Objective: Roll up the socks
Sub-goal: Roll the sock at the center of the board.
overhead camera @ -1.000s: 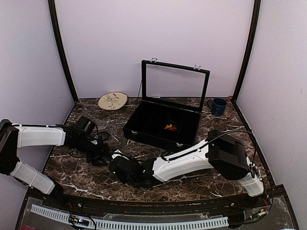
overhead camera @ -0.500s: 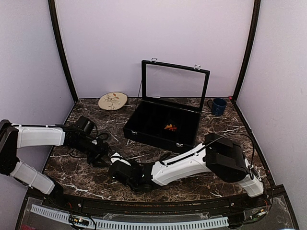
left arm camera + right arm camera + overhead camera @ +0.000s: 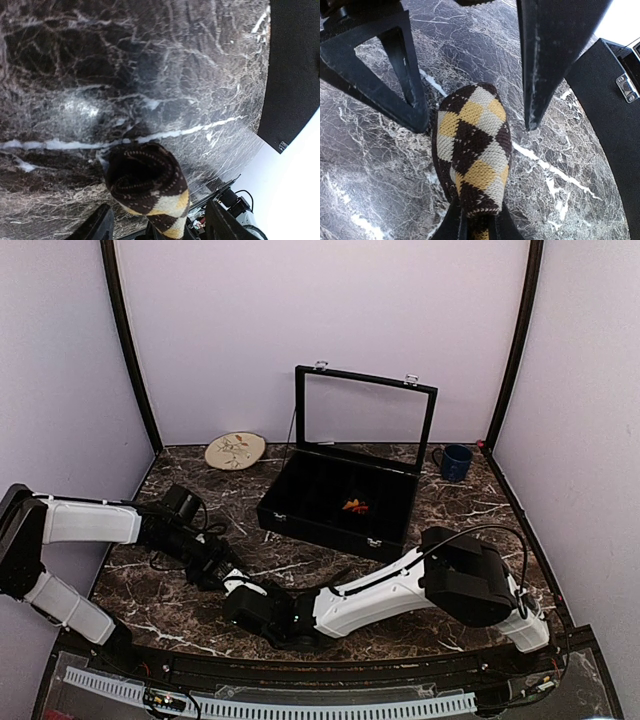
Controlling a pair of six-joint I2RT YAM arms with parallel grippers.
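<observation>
A rolled tan, cream and dark brown argyle sock (image 3: 472, 150) is pinched at its lower end by my right gripper (image 3: 475, 222), which is shut on it. The sock's rounded free end (image 3: 145, 177) rises just above the marble. My left gripper (image 3: 160, 225) is open. Its dark fingers (image 3: 97, 227) stand wide on either side of the sock without touching it. From above, the two grippers meet at the front left, left gripper (image 3: 220, 568) facing right gripper (image 3: 240, 590). A small orange-red thing (image 3: 354, 506) lies inside the case, too small to identify.
The black glass-lidded case (image 3: 300, 502) stands open at the middle back. A patterned plate (image 3: 235, 450) lies at the back left and a blue mug (image 3: 456, 462) at the back right. The case's wall (image 3: 607, 107) is close on the right of the sock.
The right arm has stayed almost still with the sock. The left gripper has crept right toward it and its fingers have spread slightly wider.
</observation>
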